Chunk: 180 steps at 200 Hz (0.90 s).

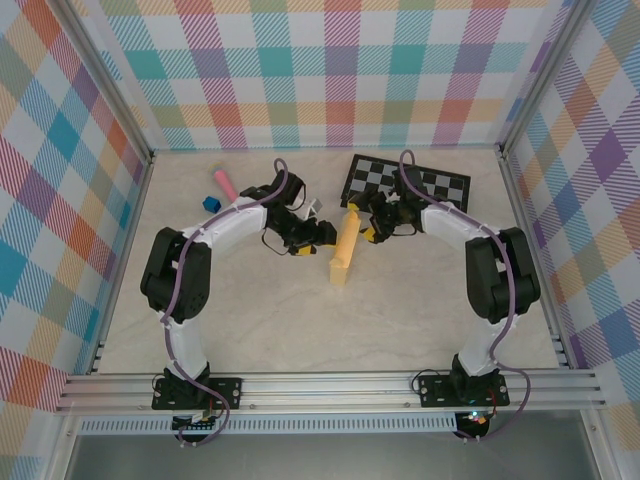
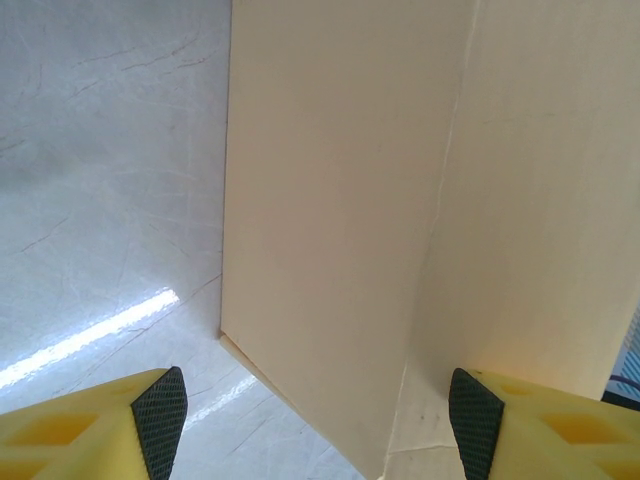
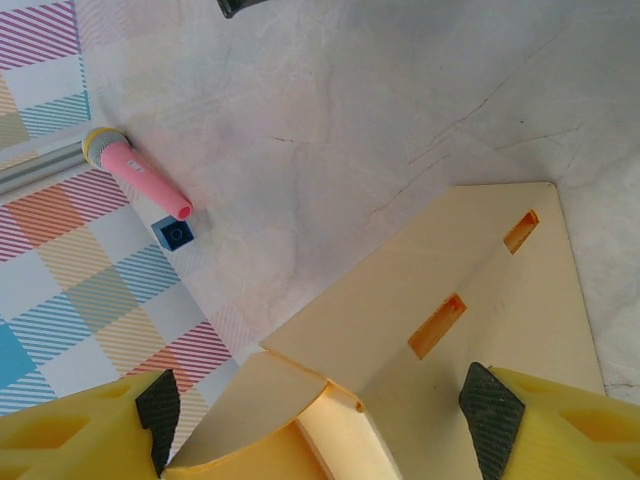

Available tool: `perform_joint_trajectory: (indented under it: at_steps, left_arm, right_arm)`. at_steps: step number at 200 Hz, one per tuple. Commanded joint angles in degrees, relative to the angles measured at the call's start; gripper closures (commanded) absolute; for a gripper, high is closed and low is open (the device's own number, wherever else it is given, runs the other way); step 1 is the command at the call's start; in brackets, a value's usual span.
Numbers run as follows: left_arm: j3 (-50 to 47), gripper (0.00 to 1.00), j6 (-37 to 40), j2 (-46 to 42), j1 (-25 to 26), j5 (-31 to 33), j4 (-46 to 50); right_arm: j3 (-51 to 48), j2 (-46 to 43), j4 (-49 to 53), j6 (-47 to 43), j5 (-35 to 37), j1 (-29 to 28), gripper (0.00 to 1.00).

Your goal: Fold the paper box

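The paper box (image 1: 344, 250) stands near the middle of the counter (image 1: 250, 320) as a partly folded yellow-orange sheet, one long panel raised on edge and running from about 12 to 6 o'clock in the overhead view. The left hand (image 1: 305, 238) sits at the box's 9 o'clock and the right hand (image 1: 370, 228) at roughly 2 o'clock, so the two arms bracket the card from opposite sides, a placing that seems meant to let one brace the upright wall while the other works a flap. In the left wrist view that hand is spread wide, its black pads (image 2: 160, 425) well apart at 7 and 5 o'clock, facing a pale panel and its crease without touching either. The right hand is likewise spread; in its wrist view its fingers straddle a low folded corner of the box, and no pad clearly presses the card. Ahead of it, toward 1 o'clock, two slots (image 3: 440, 325) are cut beside a fold line, probably to receive tabs later. The fold looks early to midway: walls are rising, nothing is locked. Thin card like this may spring flat if left unsupported. A checkered board (image 1: 405, 182) lies at 1 o'clock of the box, and a pink toy microphone (image 1: 222, 185) and blue block (image 1: 211, 203) rest toward 10 o'clock, clear of the work.
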<state>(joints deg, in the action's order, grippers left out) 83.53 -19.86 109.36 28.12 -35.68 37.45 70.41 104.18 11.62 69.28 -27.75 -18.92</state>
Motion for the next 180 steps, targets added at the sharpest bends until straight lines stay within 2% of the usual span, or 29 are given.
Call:
perform_joint_trajectory:
  at_steps: [1,81,139,180]
  left_arm:
    - [2.17,0.28,1.02,1.29,0.80,0.10,1.59]
    - [3.71,0.27,1.97,1.51,0.86,-0.04,2.18]
    - [1.80,0.25,10.51,-2.48,1.32,-2.07,-0.77]
    - [-2.56,0.23,14.15,-4.86,1.65,-5.62,-4.81]
  right_arm:
    - [0.42,0.79,0.42,-2.05,-1.11,-0.42,0.25]
    - [0.34,1.32,2.43,-4.18,0.73,-0.51,0.35]
    - [-0.34,2.91,1.90,-4.85,1.57,-0.51,0.45]
    - [-0.76,3.00,1.55,-5.90,2.36,-0.55,0.47]
